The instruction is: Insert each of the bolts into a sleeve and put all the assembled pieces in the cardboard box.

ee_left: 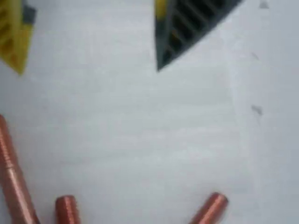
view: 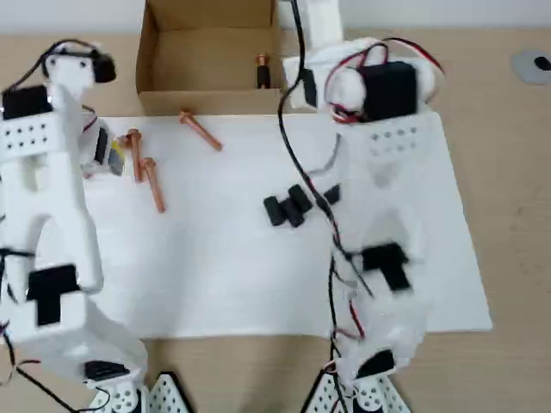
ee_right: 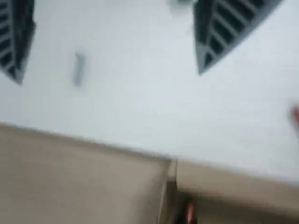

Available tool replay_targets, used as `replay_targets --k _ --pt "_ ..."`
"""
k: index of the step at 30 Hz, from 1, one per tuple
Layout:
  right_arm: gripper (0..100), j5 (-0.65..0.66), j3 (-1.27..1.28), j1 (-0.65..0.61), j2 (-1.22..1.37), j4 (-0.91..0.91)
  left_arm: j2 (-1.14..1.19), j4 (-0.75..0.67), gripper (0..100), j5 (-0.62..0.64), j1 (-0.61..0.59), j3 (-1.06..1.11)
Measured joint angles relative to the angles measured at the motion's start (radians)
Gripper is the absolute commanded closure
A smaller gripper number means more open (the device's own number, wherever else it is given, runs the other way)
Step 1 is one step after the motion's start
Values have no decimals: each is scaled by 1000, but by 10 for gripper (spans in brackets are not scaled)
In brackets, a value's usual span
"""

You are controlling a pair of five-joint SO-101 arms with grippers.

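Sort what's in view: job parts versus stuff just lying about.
Job: four loose bolts; black sleeves; cardboard box; one assembled piece already inside it.
Lying about: white sheet under the parts; grey disc on the bare table.

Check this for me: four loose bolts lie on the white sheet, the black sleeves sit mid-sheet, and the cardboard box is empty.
The box part is wrong. In the high view the cardboard box holds one assembled piece, by its right wall. The rest stands: four loose bolts on the white sheet, black sleeves mid-sheet.
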Motion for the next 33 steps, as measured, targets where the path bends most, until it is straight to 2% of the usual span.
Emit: replay_targets --k 7,14,19,22,33 --pt "717 144 769 20 -494 -28 80 -8 801 -397 -38 -74" --pt "717 296 1321 161 -855 -239 163 -149 802 -542 -84 -74" --pt "717 416 1455 292 -1040 -278 253 -209 803 -569 -84 -74" --pt "717 437 1478 345 -1109 -278 282 -216 803 -574 -84 -74" --pt "717 446 1482 371 -1189 -244 321 -287 804 -577 -74 -149"
